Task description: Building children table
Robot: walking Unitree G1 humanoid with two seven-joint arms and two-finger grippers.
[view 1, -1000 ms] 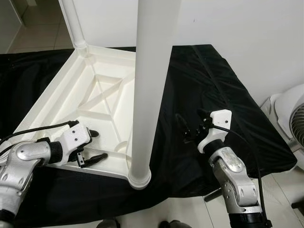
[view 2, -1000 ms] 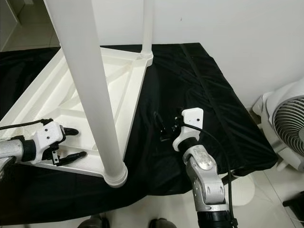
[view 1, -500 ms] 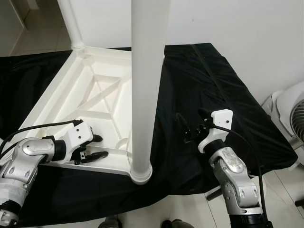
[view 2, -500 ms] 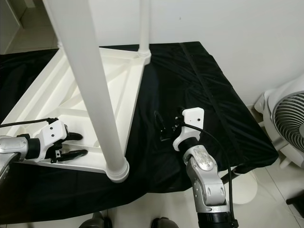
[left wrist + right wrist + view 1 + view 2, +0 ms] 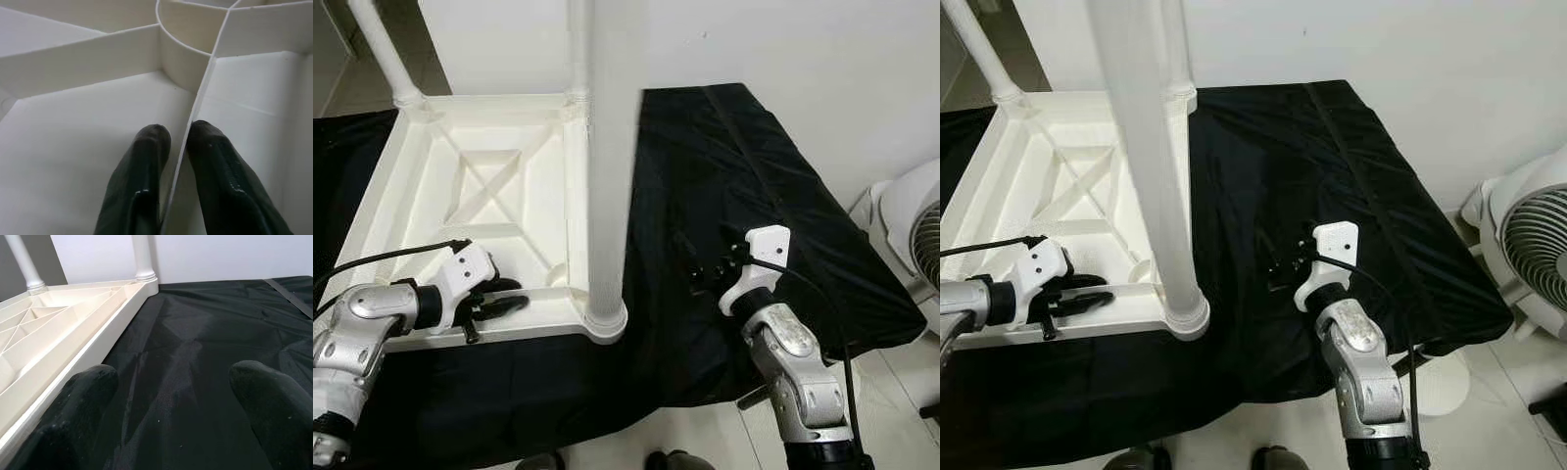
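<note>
On the black cloth-covered surface [image 5: 724,176] we see the white plastic children's table [image 5: 470,196] lying upside down, its ribbed underside facing up. Three round white legs are standing in its corners: the near one [image 5: 605,196], the far left one [image 5: 382,54] and the far right one [image 5: 1175,49]. The fourth corner, nearest to our left arm, is hidden by this arm, so we cannot tell if a leg is missing there. We judge that the building is mostly done, and that what remains is perhaps one leg and turning the table upright.

Our left gripper [image 5: 494,299] is at the near edge of the table. Our right gripper [image 5: 705,277] hovers over the cloth, just beside the table and apart from it.

From the head views we cannot judge the left jaws well. The left wrist view makes it clear: the two black fingers [image 5: 142,171] are closed on a thin white rib [image 5: 195,117] of the underside. The right wrist view shows the right jaws wide open and holding nothing, with the table's side wall [image 5: 83,352] beside them. A white fan [image 5: 1528,255] stands on the floor at the right.
</note>
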